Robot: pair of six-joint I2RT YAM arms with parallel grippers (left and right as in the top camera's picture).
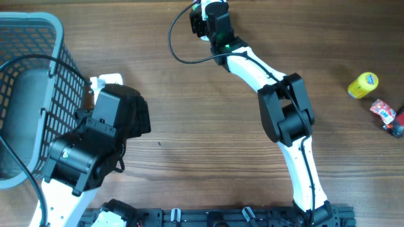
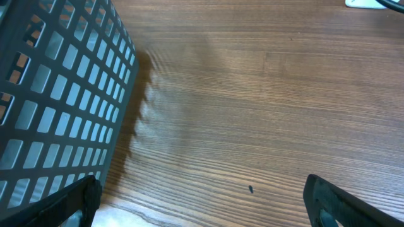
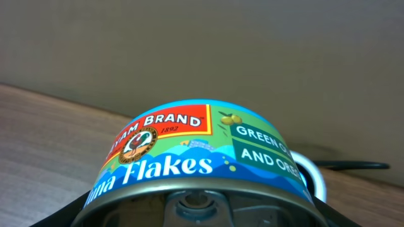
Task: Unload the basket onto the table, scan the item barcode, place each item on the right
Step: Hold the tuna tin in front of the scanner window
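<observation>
A round tin of tuna flakes [image 3: 189, 151], with a blue, red and green label, fills the right wrist view. My right gripper [image 3: 202, 215] is shut on it, a jaw on each side and the side label facing the camera. In the overhead view that gripper [image 1: 203, 17] is at the table's far edge, and the tin is mostly hidden under it. No barcode shows on the tin. A white ring-shaped object [image 3: 314, 178] with a black cable stands just behind the tin. My left gripper [image 2: 202, 205] is open over bare wood beside the basket [image 2: 57, 94].
The grey mesh basket [image 1: 53, 75] takes up the left edge, with the left arm [image 1: 104, 135] right next to it. A small white object [image 1: 106, 80] lies by the basket. A yellow container [image 1: 363, 85], a red packet [image 1: 383, 110] and a dark item [image 1: 398, 128] lie at the far right.
</observation>
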